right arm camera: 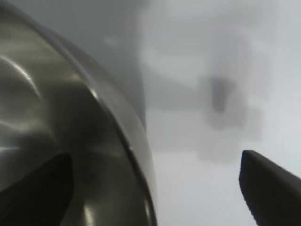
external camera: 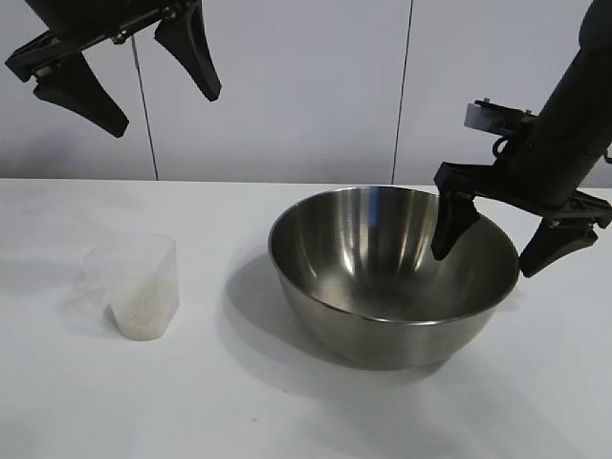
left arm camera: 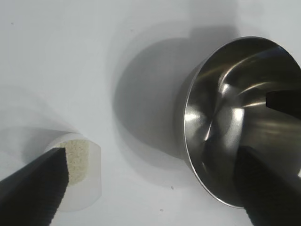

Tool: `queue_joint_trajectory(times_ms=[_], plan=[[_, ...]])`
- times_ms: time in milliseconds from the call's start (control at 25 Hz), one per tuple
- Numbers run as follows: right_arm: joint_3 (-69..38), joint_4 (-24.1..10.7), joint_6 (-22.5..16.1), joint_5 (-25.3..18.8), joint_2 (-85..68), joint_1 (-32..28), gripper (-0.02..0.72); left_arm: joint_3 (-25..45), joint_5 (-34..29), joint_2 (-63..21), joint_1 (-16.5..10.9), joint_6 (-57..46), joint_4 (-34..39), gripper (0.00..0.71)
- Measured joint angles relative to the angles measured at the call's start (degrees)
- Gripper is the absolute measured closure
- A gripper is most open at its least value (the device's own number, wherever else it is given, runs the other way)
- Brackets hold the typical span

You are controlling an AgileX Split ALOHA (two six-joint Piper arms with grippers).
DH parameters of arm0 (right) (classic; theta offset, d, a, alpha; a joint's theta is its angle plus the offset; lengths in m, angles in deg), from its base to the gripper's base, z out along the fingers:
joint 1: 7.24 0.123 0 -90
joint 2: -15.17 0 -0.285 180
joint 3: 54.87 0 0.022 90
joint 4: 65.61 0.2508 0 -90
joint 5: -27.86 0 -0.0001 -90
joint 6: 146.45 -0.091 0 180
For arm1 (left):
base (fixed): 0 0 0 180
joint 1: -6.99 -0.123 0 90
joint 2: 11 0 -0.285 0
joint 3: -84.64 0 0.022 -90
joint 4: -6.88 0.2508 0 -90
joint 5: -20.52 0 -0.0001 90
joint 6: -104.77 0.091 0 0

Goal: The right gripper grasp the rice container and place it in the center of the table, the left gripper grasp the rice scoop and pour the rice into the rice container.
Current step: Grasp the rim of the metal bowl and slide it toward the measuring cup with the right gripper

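I have the right gripper (external camera: 490,247) at the rice container (external camera: 394,273), its fingers spread wide and straddling the rim on the right side: one finger (external camera: 451,226) hangs inside the bowl, the other sits outside it, and neither is clamped on the steel. The right wrist view agrees, with the rim (right arm camera: 134,141) running between the two dark fingertips. The container stands upright on the table (external camera: 287,402), a little right of centre in the exterior view, and I see nothing in it (just reflections). My left gripper (external camera: 129,81) hangs high at the upper left, fingers open, holding nothing. The rice scoop (external camera: 136,285) stands well apart from the bowl on the left, with the rice (left arm camera: 76,159) filling only its lower part.
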Motion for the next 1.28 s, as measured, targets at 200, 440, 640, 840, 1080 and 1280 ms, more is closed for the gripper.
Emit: queue_joint_trajectory(times_ms=[200,440,640,840,1080,1280], plan=[[0.0,0.2,0.0,0.8,1.6,1.8,0.148,0.0,0.0,0.0,0.0,0.0,0.0,0.024],[0.0,0.3,-0.7,0.9,1.9,2.0,0.517,0.0,0.1,0.0,0.0,0.0,0.0,0.024],[0.0,0.7,-0.8,0.7,1.9,2.0,0.679,0.0,0.1,0.0,0.0,0.0,0.0,0.024],[0.0,1.9,0.0,-0.2,1.5,2.0,0.694,0.0,0.1,0.0,0.0,0.0,0.0,0.024],[0.0,4.3,1.8,-1.8,-1.3,1.1,0.694,0.0,0.1,0.0,0.0,0.0,0.0,0.024],[0.0,6.4,3.8,-3.9,-3.0,-0.4,0.694,0.0,0.1,0.0,0.0,0.0,0.0,0.024]])
